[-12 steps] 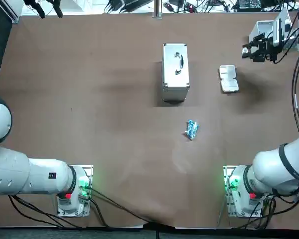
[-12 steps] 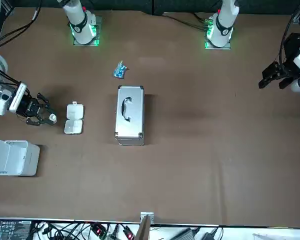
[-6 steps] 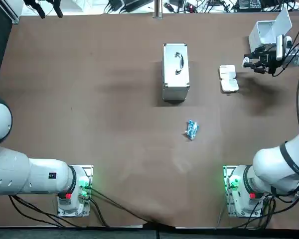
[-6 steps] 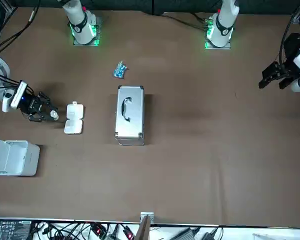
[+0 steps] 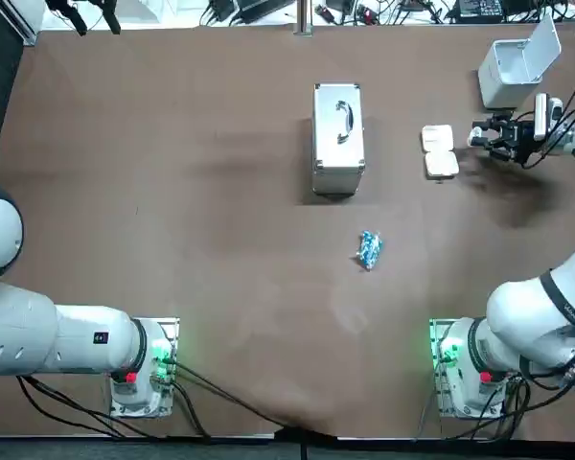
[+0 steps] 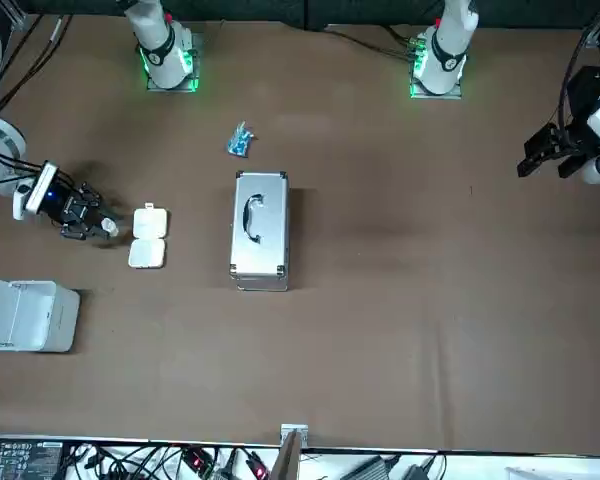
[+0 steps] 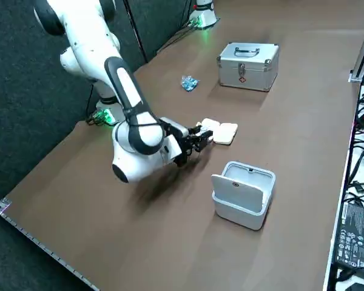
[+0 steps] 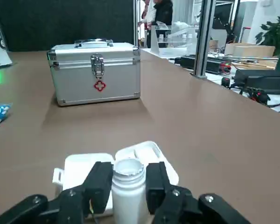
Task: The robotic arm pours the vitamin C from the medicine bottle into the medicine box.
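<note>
My right gripper point(image 5: 484, 137) is shut on a small white medicine bottle point(image 8: 128, 189), one finger point(image 8: 99, 184) on each side. The bottle's uncapped mouth faces the open white medicine box point(image 8: 79, 165). In the top view the gripper hangs just right of the medicine box point(image 5: 440, 151), low over the table. In the front view the bottle point(image 6: 109, 229) stops a little short of the box point(image 6: 147, 237). From the right side, the gripper point(image 7: 203, 140) nearly reaches the box point(image 7: 220, 131). I cannot see what is inside the bottle.
A silver first-aid case point(image 5: 338, 139) stands mid-table beyond the box. A blue packet point(image 5: 369, 250) lies nearer the arm bases. An open white bin point(image 5: 514, 67) sits at the far right corner, behind the gripper. Cables and gear line the far table edge.
My right gripper, still holding the bottle, has moved from beside the white bin back toward the robot's side and now sits level with the medicine box.
</note>
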Tool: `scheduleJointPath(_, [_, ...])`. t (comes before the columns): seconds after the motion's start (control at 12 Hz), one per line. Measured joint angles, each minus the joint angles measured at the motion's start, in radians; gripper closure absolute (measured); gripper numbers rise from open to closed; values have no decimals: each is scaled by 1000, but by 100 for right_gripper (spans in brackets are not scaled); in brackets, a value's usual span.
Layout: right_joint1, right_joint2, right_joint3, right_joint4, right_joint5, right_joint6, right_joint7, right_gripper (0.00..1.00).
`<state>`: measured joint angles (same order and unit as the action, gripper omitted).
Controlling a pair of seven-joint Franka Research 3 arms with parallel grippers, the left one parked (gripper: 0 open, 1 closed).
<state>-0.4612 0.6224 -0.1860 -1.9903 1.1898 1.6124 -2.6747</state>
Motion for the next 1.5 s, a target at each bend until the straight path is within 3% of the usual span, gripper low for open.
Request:
scheduleJointPath(0.5, [-27, 92, 0, 35, 23, -13, -18, 57])
scheduleJointPath(1.5, [-41, 131, -16, 53, 23, -13, -18, 57])
